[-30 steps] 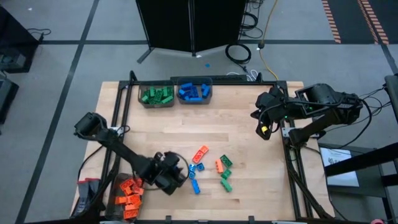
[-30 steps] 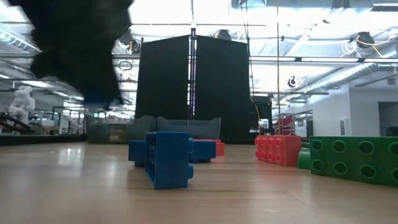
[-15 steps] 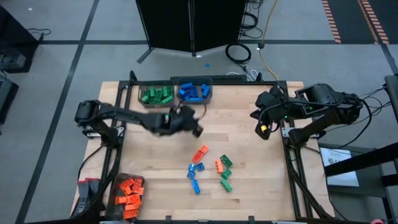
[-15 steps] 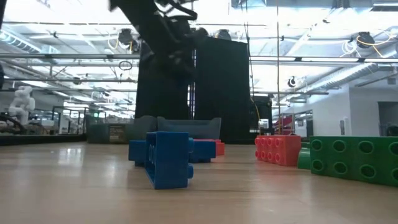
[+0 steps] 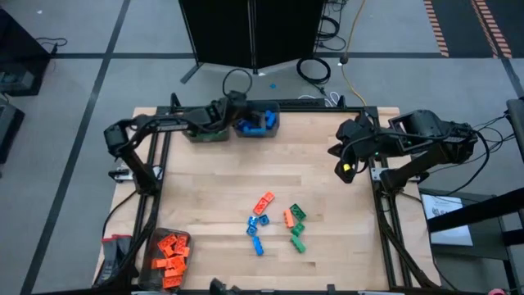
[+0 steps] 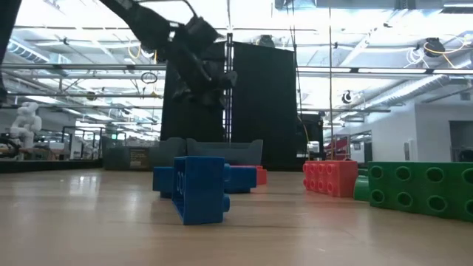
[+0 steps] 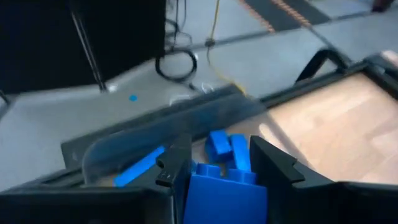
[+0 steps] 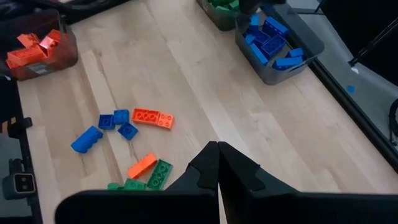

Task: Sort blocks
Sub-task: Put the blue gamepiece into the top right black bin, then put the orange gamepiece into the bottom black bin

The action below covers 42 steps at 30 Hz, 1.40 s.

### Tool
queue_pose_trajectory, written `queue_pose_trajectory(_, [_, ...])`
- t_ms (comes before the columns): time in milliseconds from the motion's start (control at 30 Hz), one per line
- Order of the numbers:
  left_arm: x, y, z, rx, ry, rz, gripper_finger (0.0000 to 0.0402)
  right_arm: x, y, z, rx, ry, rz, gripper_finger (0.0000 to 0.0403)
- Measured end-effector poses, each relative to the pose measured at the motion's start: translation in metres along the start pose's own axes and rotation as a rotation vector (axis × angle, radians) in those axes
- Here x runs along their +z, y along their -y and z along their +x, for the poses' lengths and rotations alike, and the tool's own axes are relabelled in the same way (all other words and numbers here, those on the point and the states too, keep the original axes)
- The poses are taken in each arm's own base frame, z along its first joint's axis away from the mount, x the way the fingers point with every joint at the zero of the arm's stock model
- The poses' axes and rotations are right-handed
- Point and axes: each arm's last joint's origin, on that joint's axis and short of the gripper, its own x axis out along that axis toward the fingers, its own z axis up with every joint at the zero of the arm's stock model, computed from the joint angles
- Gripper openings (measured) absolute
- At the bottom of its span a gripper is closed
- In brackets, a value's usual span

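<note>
My left gripper (image 5: pixel 238 110) hangs over the near-left corner of the blue bin (image 5: pixel 276 124) at the table's far edge, shut on a blue block (image 7: pixel 227 198). In the left wrist view, loose blue blocks (image 7: pixel 225 148) lie in that bin below it. More blocks lie flat mid-table: orange (image 5: pixel 264 201), blue (image 5: pixel 257 242) and green (image 5: pixel 297 242) ones. My right gripper (image 5: pixel 347 169) waits shut above the table's right edge, touching nothing. My left gripper pinches the blue block between its two fingers (image 7: pixel 176 169), one on each side face (image 7: pixel 198 186). The block is lifted clear, above the blue bin. How far back it reaches between the fingers does not show.
A bin of green blocks (image 5: pixel 205 125) stands left of the blue bin. A bin of orange blocks (image 5: pixel 170 251) sits at the near-left corner. In the low view a blue block (image 6: pixel 199 188) stands close in front, with orange (image 6: pixel 331 177) and green (image 6: pixel 421 189) blocks to its right.
My left gripper has swung from the near side of the table, beside the mid-table blocks, up and across toward the far edge, ending over the blue bin. The blue block travelled with it, lifted clear. My right arm has kept still.
</note>
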Motion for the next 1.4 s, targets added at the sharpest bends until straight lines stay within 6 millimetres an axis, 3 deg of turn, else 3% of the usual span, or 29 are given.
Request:
queue_pose_trajectory(333, [-0.022, -0.009, 0.035, -0.044, -0.117, 0.004, 0.0126, 0.003, -0.002, 0.0, 0.018, 0.027, 0.015, 0.0])
queue_pose_trajectory(600, [-0.02, -0.006, 0.039, -0.069, -0.066, 0.073, 0.0275, 0.003, -0.002, 0.0, 0.018, 0.027, 0.039, 0.0])
queue_pose_trajectory(767, [-0.018, -0.003, 0.038, -0.119, -0.085, 0.058, 0.0306, 0.003, -0.002, 0.0, 0.019, 0.026, 0.039, 0.0])
queue_pose_trajectory(933, [0.001, 0.026, 0.016, -0.507, -0.109, 0.12, 0.0302, 0.003, -0.002, 0.0, 0.018, 0.025, 0.025, 0.0])
queue_pose_trajectory(1067, [-0.009, 0.062, -0.01, -0.799, -0.182, 0.238, 0.0301, 0.003, -0.002, 0.0, 0.018, 0.025, 0.009, 0.0])
queue_pose_trajectory(1267, [-0.061, 0.109, -0.055, -0.775, -0.364, 0.425, 0.0301, 0.001, -0.001, 0.0, 0.015, 0.013, 0.001, 0.0])
queue_pose_trajectory(1400, [-0.1, 0.128, -0.085, -0.582, -0.427, 0.52, 0.0301, 0.001, -0.001, 0.0, 0.009, 0.005, -0.012, 0.0])
